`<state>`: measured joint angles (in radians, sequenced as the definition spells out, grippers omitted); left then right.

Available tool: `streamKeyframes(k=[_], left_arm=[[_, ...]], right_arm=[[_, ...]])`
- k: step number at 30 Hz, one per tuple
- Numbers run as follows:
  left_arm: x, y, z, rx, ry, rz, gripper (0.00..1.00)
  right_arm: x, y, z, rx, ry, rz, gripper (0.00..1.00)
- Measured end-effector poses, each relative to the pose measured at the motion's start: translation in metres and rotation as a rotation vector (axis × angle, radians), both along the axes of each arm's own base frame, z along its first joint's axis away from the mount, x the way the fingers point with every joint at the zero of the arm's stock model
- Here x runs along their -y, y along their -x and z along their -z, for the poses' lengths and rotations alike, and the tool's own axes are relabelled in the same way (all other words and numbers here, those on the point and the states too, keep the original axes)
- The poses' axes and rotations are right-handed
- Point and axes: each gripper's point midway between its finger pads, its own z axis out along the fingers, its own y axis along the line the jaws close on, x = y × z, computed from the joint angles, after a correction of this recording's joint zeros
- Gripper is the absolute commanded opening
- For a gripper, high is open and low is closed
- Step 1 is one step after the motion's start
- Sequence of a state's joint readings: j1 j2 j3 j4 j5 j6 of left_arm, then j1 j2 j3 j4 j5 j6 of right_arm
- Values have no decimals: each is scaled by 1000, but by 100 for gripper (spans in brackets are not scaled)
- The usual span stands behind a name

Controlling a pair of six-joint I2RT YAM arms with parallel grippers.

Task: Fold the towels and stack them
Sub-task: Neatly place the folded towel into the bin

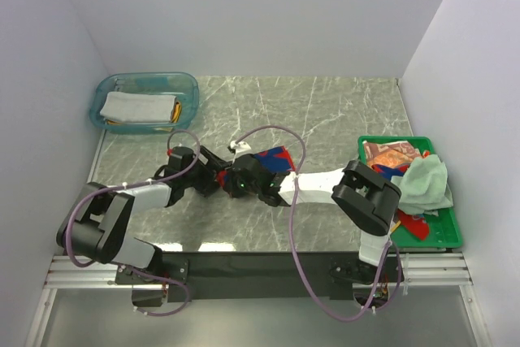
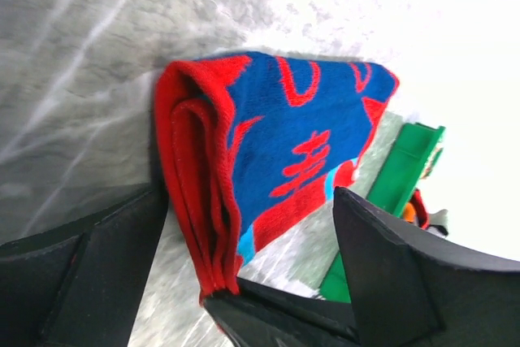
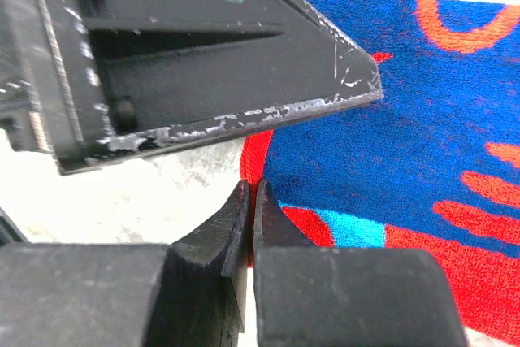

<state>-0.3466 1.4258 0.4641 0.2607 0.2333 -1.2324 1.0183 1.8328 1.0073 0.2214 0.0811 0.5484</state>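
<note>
The table (image 1: pixel 325 103) is a flat slab of grey-green stone pattern with pale veins, enclosed by plain white walls.

A green plastic crate (image 1: pixel 443 237), rectangular and shallow, sits at the right edge. A crumpled pale green towel (image 1: pixel 426 183) hangs over its outer rim. A bunched orange-brown towel (image 1: pixel 390 153) lies at its far end.

A clear teal tub (image 1: pixel 188 87) with rounded corners stands at the far left corner. It holds a folded grey-white towel (image 1: pixel 134 106) lying flat.

The red and blue towel (image 2: pixel 284 144) is at the centre of the table, between the two arms. It is terry cloth with a looped nap: a blue field, red figures, two teal patches. It is folded into several layers. In the left wrist view its long axis runs away from the camera, between the fingers. The stacked red fold edges face one finger. The far end points toward the crate.

The left gripper (image 2: pixel 252 193) straddles the near end of this towel. Its jaws are spread wide, one black wedge-shaped finger on each side.

The right gripper (image 3: pixel 248 193) has its jaws clenched, tips meeting at the towel's red edge. I cannot tell whether cloth is caught between them.
</note>
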Motion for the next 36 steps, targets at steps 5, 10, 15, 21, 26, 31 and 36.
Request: streamKeyframes(k=[5,10,15,21,26,31,36], left_arm=[[6,0,3,16,45,-36,71],[1,4,16,-15,25,-71,36],[-2,8,24,-41,-9,-77,1],[-5,1,21,-47,-103,-37,1],[-12,-22,17,-60,-252,23,1],[-20,-69,1,-55,-395,91,1],[-41,-127,-25,-9,-507,142,1]], right_arm=[[5,-3,-7,-4,-45,34,0],[4,-7,-11,1,-71,49,0],[5,-5,-9,-4,-68,48,17],[10,-8,-8,9,-48,61,73],[30,-12,-21,35,-20,79,86],[83,-33,-53,122,-21,169,92],[119,-41,-58,197,53,226,100]])
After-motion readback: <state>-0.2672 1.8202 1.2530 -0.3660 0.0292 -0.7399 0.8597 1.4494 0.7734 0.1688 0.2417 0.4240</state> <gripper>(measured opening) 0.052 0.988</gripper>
